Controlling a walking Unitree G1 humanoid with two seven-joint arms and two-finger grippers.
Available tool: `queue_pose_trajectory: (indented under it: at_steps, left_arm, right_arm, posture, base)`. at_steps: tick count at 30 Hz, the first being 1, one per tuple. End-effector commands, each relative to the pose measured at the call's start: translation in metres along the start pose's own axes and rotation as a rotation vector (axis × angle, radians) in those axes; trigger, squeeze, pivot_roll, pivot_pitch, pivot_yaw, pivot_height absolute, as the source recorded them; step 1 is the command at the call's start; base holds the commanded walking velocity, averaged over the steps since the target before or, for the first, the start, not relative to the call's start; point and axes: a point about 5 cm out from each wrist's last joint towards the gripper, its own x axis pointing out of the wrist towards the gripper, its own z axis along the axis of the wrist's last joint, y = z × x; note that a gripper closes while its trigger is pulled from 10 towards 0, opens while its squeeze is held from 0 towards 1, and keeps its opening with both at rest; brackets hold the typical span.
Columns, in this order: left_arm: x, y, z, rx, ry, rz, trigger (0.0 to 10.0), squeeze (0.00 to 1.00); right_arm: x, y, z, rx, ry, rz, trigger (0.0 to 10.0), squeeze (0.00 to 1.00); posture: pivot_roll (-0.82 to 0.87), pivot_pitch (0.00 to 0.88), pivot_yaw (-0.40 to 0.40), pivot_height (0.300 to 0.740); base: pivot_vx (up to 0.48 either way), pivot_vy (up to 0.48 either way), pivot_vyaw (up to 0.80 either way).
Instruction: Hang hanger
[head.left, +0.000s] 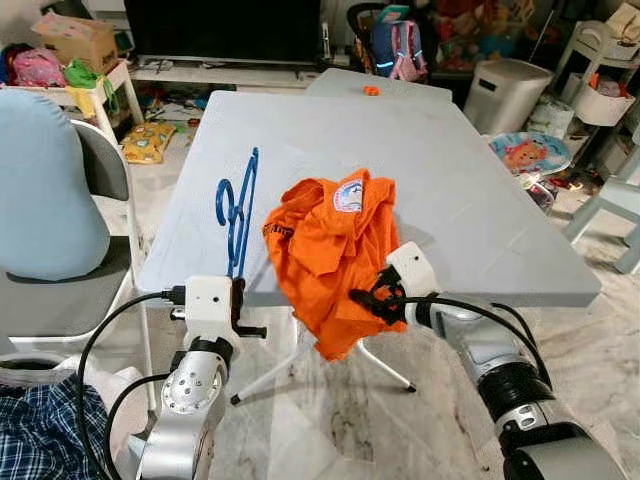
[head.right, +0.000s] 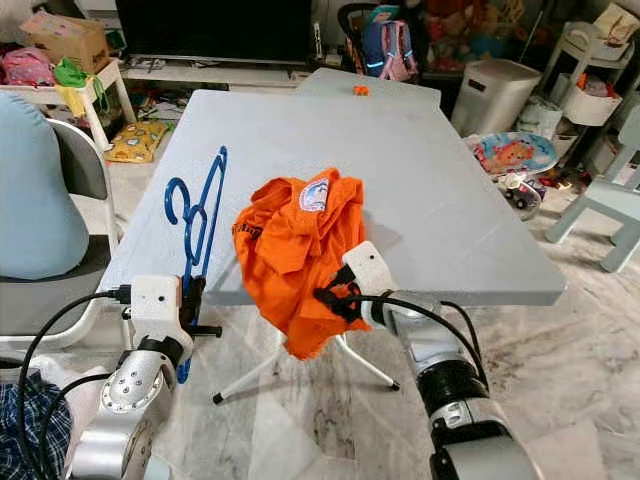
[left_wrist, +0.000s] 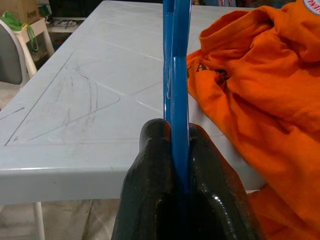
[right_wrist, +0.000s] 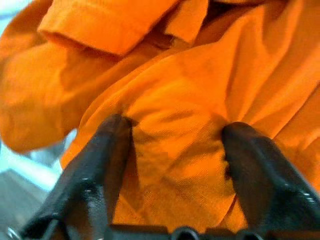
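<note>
Here, hanger (head.left: 238, 210) and shirt (head.left: 335, 255) lie side by side at centre frame.
Left hand (left_wrist: 176, 150) clamps the upright hanger; right hand (right_wrist: 175, 165), spread, presses into the shirt draped over the worktop (head.left: 470, 190) edge.

Two silver jointed arms, white boxy wrist housings, looping black cables, glossy black gripper fingers (left_wrist: 150, 200)

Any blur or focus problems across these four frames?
Eye views: sharp, evenly lit, soft shadow beside the orange shirt on the table. Left wrist view: sharp on the blue hanger in the left pincer. Right wrist view: soft throughout, right pincer fingers and fabric blurred at close range.
</note>
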Motion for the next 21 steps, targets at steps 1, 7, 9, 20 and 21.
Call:
queue_pose_trajectory:
  at_steps: [1, 7, 9, 20, 21]
  left_arm:
    - [0.000, -0.004, 0.001, -0.009, -0.005, -0.024, 10.0, 0.00]
    - [0.000, -0.004, 0.001, -0.020, -0.007, -0.033, 10.0, 0.00]
    - [0.000, -0.004, 0.001, -0.018, -0.003, -0.031, 10.0, 0.00]
    - [-0.002, -0.006, 0.000, -0.022, 0.003, -0.024, 10.0, 0.00]
    - [-0.002, -0.006, 0.000, -0.022, 0.003, -0.023, 10.0, 0.00]
  right_arm:
    - [0.002, 0.001, 0.000, 0.038, -0.002, -0.005, 0.0, 0.00]
    - [0.009, 0.007, 0.008, 0.168, -0.061, -0.030, 0.0, 0.00]
    - [0.012, 0.010, 0.011, 0.172, -0.073, -0.045, 0.0, 0.00]
    - [0.040, 0.042, 0.040, 0.123, -0.073, -0.155, 0.0, 0.00]
    - [0.042, 0.044, 0.044, 0.128, -0.077, -0.169, 0.0, 0.00]
  posture:
    - [0.14, 0.025, -0.058, 0.740]
    - [0.14, 0.021, -0.060, 0.740]
    - [0.14, 0.022, -0.060, 0.740]
    - [0.15, 0.032, -0.071, 0.740]
    - [0.15, 0.032, -0.071, 0.740]
  base:
    - [0.000, 0.000, 0.00]
    - [0.000, 0.000, 0.00]
    - [0.000, 0.000, 0.00]
    - [0.000, 0.000, 0.00]
    - [0.000, 0.000, 0.00]
